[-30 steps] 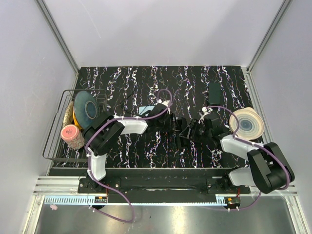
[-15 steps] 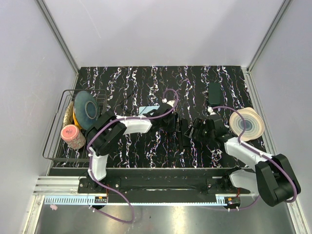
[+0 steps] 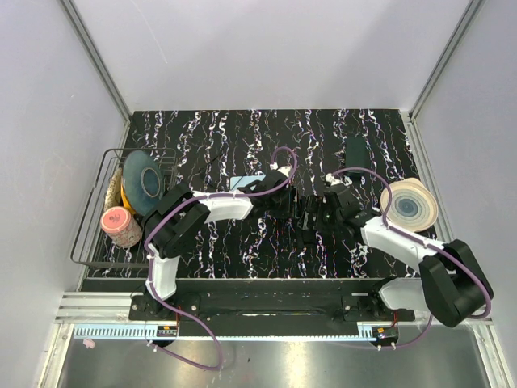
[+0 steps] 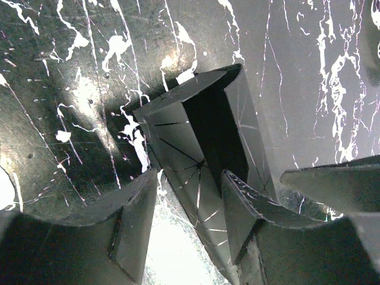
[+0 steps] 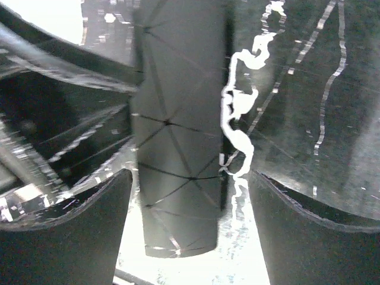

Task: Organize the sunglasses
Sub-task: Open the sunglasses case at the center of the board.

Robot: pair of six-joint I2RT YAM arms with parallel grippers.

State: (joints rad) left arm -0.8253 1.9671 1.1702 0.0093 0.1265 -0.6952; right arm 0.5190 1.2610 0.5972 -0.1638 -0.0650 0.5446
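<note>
Lying mid-table (image 3: 202,129), the dark faceted sunglasses case (image 4: 178,142) sits between both grippers. The left gripper (image 4: 190,175) straddles one end half-open, grip unclear. The right gripper (image 5: 190,178) is spread wide, astride the case. Dish rack (image 3: 89,230) far left; stacked plates (image 3: 409,204) right.

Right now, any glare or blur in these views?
Left wrist: glare whites out the table between the fingers; the case is readable. Right wrist: blown-out patches top left and bottom, smeared reflections at left. Top external: evenly lit, sharp, though the dark case blends into the table.
</note>
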